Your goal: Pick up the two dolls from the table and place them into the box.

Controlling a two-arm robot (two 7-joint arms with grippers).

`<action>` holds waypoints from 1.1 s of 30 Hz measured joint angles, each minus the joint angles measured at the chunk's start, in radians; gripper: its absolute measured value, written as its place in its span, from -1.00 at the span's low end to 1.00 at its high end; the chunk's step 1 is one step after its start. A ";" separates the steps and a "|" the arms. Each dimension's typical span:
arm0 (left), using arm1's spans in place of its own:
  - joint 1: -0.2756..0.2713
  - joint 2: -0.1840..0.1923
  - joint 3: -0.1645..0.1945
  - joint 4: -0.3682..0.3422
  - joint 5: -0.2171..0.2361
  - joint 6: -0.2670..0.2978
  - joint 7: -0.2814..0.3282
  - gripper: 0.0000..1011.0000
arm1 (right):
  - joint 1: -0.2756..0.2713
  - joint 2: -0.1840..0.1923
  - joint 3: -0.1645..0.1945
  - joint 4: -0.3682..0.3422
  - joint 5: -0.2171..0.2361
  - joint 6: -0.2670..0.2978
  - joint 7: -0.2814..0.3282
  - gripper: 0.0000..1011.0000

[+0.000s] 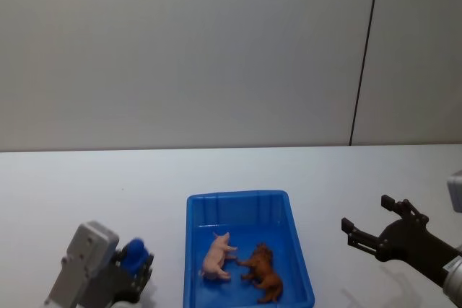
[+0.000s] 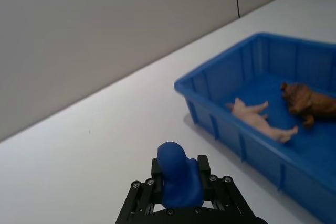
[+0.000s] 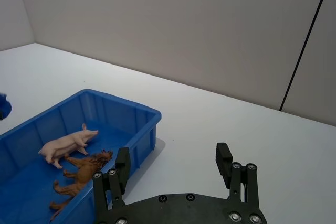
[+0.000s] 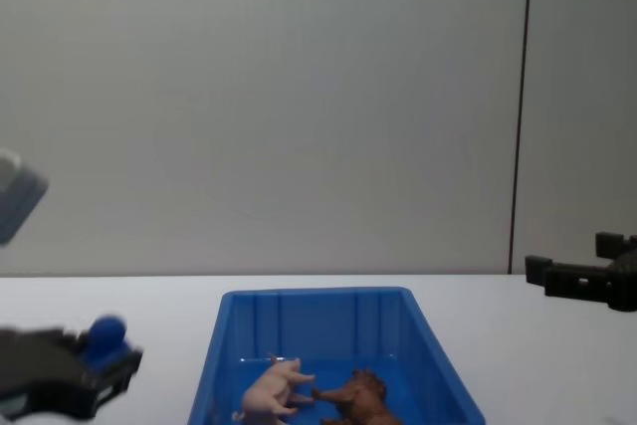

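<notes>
I found both dolls lying on their sides inside the box [image 1: 249, 203]: the pig [image 1: 217, 256] on its floor toward the robot's left, the brown lion-like animal [image 1: 264, 272] just beside it on the right, their feet close or touching. I judged the task not yet done. Both looked like light, stiff plastic, probably slick, so if either needed regrasping I would have pinched across the body rather than a thin leg. The left gripper [image 2: 181, 190] hovered over the table [image 1: 72, 185] to the left of the box, its fingers closed on a small blue object [image 2: 178, 174]. The right gripper [image 3: 176, 169] hung to the right of the box, near its right rim, its fingers spread with nothing between them. The table on both sides of the box looked bare, so I reckoned each arm had open room to draw away, the sloping walls and rim being the only edges worth minding.
</notes>
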 joint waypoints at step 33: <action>-0.225 -0.209 0.078 0.051 0.125 -0.103 -0.248 0.83 | 0.000 0.000 0.000 0.000 0.000 0.000 0.000 0.98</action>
